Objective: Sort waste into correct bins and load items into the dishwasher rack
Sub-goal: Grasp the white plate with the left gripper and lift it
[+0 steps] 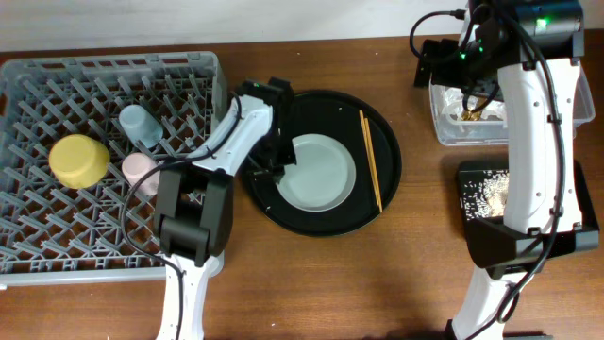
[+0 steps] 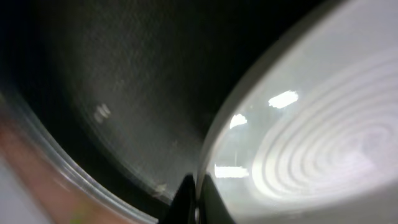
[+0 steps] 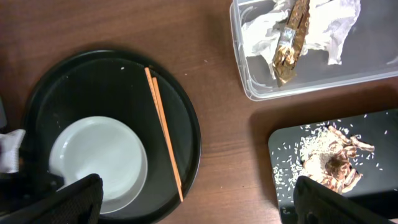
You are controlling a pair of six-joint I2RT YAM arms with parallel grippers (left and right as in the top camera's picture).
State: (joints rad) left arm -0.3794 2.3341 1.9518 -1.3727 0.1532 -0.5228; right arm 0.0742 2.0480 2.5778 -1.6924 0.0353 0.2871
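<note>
My left gripper (image 1: 272,165) is low over the round black tray (image 1: 377,113), and its fingers (image 2: 196,202) are pinched on the left rim of the pale plate (image 1: 326,175) (image 2: 311,143). The plate (image 3: 93,162) lies in the tray with the chopsticks (image 1: 370,161) (image 3: 163,134) to its right. My right gripper (image 1: 436,66) (image 3: 199,199) is open, empty and held high near the clear tub (image 1: 444,123) (image 3: 242,68), which holds wrappers (image 3: 292,31). The shallow black tray (image 1: 472,175) (image 3: 286,143) holds rice and fried scraps (image 3: 329,158).
The grey dishwasher rack (image 1: 57,255) fills the left side. In it are the yellow bowl (image 1: 80,161) upside down, the light blue cup (image 1: 140,125) and the pink cup (image 1: 139,168). Bare wood lies between the round tray and the bins.
</note>
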